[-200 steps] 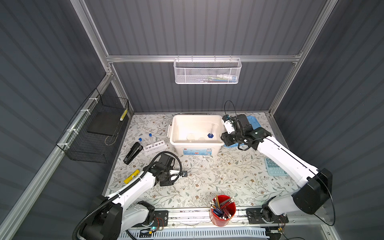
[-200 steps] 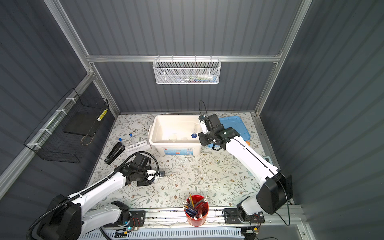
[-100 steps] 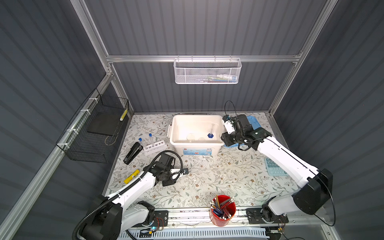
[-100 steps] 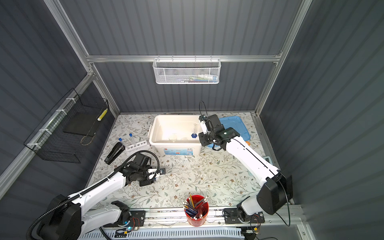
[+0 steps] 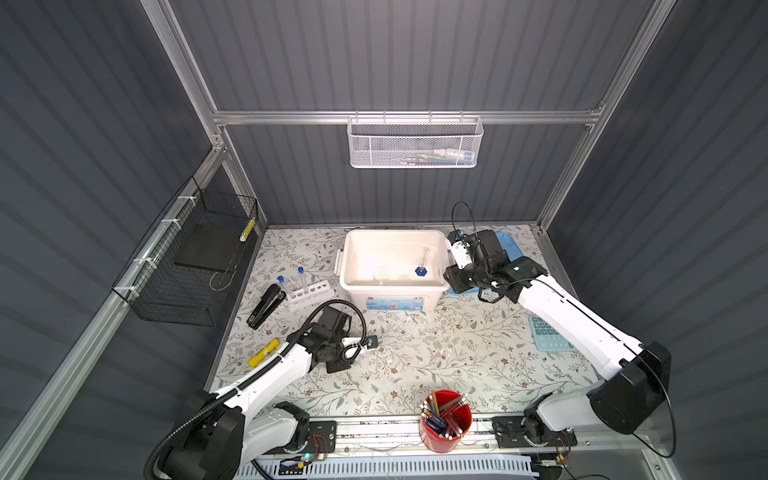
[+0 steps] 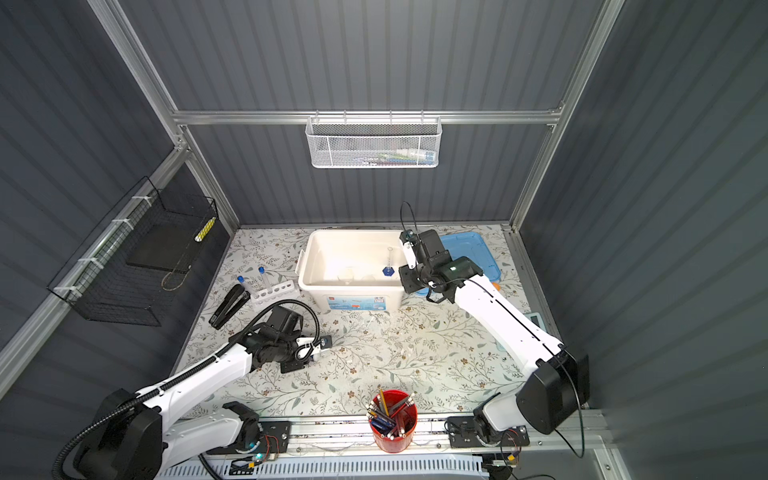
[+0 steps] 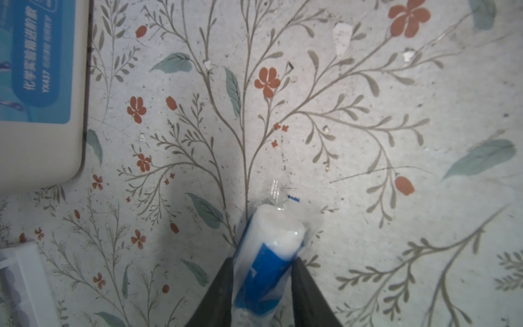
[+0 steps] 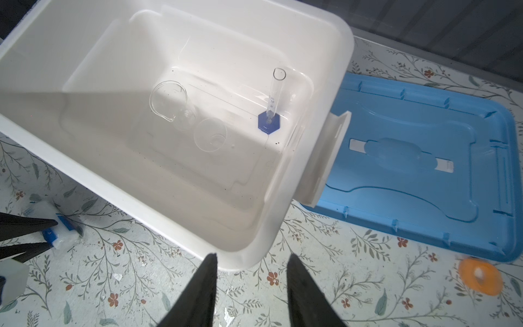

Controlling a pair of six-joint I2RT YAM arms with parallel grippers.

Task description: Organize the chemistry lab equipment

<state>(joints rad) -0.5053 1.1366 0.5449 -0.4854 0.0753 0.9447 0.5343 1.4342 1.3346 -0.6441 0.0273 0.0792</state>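
At the far left of the counter (image 5: 436, 357) a rack (image 5: 311, 293) holds two tubes (image 5: 303, 279) upright, blue caps up; we think they stand there so that they cannot roll, well apart from the bin (image 5: 353, 297). Next comes the left claw (image 7: 261, 266), low over the counter in front of the bin. Its jaws are narrowed and press on both long sides of a packet (image 7: 271, 235), white with a blue label in clear wrap, so we call it closed on the packet; we cannot tell if the packet is lifted or lies on the counter. We judge that it is gripped so in order to be carried to the bin. Inside the bin, in the right wrist view, a beaker (image 8: 168, 97) lies on its side just beside what looks like a flask (image 8: 210, 134), and the cylinder (image 8: 274, 93) stands upright on its blue foot near the right wall; the glass is gathered here, where the walls protect it. The right claw (image 8: 252, 256) hangs just outside the bin's right end, about half open, holding and touching nothing; probably so that it is out of the way of the left arm. Further right the lid (image 8: 410, 127) lies flat beside the bin, which leaves the bin open for loading.
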